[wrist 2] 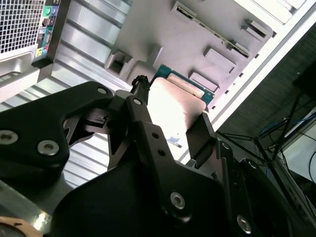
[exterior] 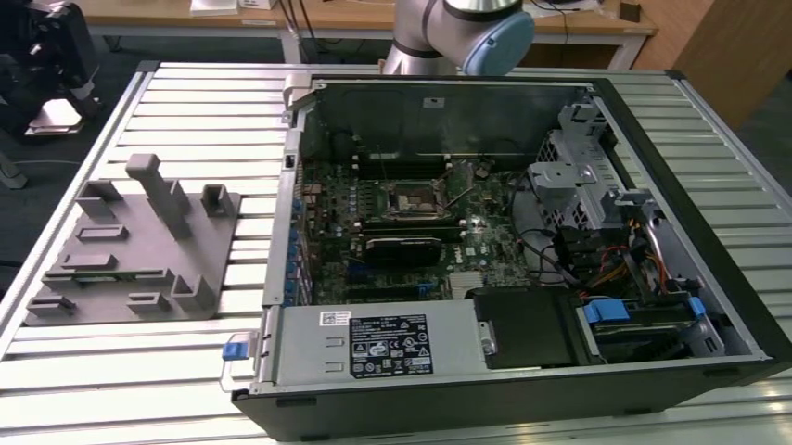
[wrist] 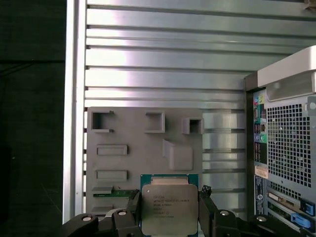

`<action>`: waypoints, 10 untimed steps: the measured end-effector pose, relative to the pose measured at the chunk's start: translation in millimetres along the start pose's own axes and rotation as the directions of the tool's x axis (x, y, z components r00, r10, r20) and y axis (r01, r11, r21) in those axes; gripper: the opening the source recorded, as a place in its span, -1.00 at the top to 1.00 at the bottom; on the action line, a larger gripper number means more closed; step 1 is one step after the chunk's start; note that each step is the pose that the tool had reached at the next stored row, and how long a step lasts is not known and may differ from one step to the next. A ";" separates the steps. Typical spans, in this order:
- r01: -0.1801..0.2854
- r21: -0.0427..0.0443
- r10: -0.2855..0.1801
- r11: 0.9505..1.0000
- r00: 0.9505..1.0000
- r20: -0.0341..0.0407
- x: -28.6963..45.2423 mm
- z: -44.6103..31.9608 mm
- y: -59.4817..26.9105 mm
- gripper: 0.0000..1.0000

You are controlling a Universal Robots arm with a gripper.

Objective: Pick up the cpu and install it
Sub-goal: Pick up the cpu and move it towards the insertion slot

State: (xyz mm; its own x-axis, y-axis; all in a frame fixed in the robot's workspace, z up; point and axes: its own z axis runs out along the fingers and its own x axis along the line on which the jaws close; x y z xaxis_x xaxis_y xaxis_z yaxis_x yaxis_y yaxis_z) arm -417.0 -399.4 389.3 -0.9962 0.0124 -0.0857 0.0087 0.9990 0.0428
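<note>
The gripper (wrist: 170,198) is closed on the cpu (wrist: 169,213), its fingers (wrist: 134,206) pressing two opposite edges with the silver top facing the first wrist view. Beyond it lie the grey block (wrist: 128,138) and the computer case (wrist: 286,148). The pick-up looks done. Installing calls for squaring the chip over the socket (exterior: 410,197).

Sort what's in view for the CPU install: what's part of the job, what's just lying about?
Job in hand:
- cpu, clamped in the gripper
- black socket frame, on the board inside the open computer case

Lying about:
- grey block with upright posts
- power supply
- cables by the drive bays
- slatted table
</note>
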 end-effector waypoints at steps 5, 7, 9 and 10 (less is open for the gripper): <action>0.000 0.000 0.000 1.000 1.000 0.000 -8.2 0.7 0.2 -0.09; 0.000 0.000 0.000 1.000 1.000 0.000 -10.6 0.9 0.3 -0.09; 0.000 0.000 0.000 1.000 1.000 0.000 -14.0 1.2 0.3 -0.09; 0.000 0.000 0.000 1.000 1.000 0.000 -15.5 1.4 0.3 -0.09</action>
State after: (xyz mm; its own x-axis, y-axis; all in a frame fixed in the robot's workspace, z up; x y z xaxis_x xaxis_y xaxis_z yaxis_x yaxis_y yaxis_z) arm -401.5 -399.2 389.3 -0.9962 0.0123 -0.0856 0.0087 0.9990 0.0429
